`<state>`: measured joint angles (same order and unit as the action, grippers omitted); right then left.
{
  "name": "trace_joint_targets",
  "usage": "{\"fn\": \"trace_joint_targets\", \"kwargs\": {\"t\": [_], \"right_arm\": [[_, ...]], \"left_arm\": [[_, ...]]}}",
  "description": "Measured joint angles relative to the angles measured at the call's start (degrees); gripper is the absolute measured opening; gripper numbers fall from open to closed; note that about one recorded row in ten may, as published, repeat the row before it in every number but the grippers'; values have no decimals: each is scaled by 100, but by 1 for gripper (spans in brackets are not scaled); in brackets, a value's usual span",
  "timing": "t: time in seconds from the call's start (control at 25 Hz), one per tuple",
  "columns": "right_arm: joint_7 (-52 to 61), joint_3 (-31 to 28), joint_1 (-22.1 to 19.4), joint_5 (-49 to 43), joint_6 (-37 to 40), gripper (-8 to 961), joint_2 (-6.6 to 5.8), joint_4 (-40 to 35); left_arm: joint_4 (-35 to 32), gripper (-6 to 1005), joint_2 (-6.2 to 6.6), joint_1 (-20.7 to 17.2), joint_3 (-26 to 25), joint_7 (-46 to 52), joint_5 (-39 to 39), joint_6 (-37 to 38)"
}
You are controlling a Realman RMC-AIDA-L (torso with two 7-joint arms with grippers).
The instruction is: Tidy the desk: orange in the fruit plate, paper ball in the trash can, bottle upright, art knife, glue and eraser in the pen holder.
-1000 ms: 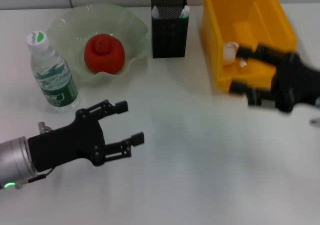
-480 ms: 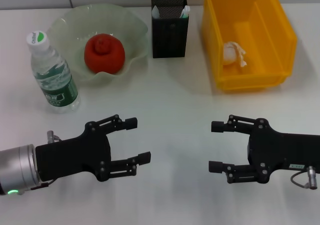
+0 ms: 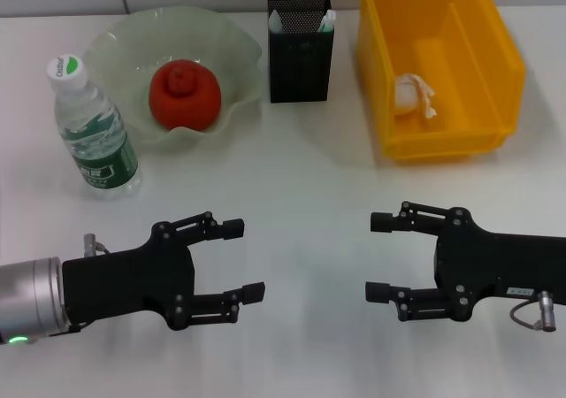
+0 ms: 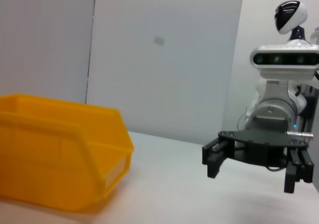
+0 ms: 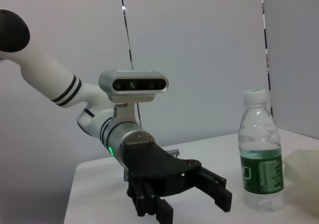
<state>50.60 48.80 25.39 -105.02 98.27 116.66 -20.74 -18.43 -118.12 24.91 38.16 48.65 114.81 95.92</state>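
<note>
Two grippers hung over the near part of the white table (image 3: 301,177), facing each other with bare tabletop between them. The left gripper (image 3: 237,259) was at the near left, its fingers spread wide and holding nothing. The right gripper (image 3: 382,256) was at the near right, spread just as wide and also empty.

The bottle (image 3: 91,128) stood upright near the table's left edge, white cap on top and green label around its middle. Just beside it, toward the far edge, sat the pale green fruit plate (image 3: 225,40) with wavy rim, and the orange (image 3: 183,94) lay inside it. The black mesh pen holder (image 3: 300,57) stood at the far middle of the table, between the plate and the bin; white and green tips showed above its rim, though which items they were could not be told. The yellow trash can (image 3: 495,40), an open bin, occupied the far right corner, and the paper ball (image 3: 412,95) lay on its floor near the front wall.

The right wrist view showed the left gripper low over the table with the bottle standing beyond it.
</note>
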Motion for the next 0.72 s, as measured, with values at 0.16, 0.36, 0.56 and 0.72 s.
{"fn": "trace_joint_targets", "kwargs": {"t": [0.16, 0.36, 0.56, 0.72], "right_arm": [[10, -3, 35, 7, 0, 819, -8, -1], [12, -3, 63, 7, 1, 819, 4, 0], [14, -3, 73, 7, 0, 819, 12, 0], [18, -2, 81, 7, -1, 820, 15, 0]], "left_arm": [[-108, 830, -7, 13, 1, 152, 123, 4], [-128, 832, -9, 15, 7, 164, 137, -24], [-157, 832, -6, 11, 8, 167, 139, -34], [-168, 831, -3, 15, 8, 175, 139, -37]]}}
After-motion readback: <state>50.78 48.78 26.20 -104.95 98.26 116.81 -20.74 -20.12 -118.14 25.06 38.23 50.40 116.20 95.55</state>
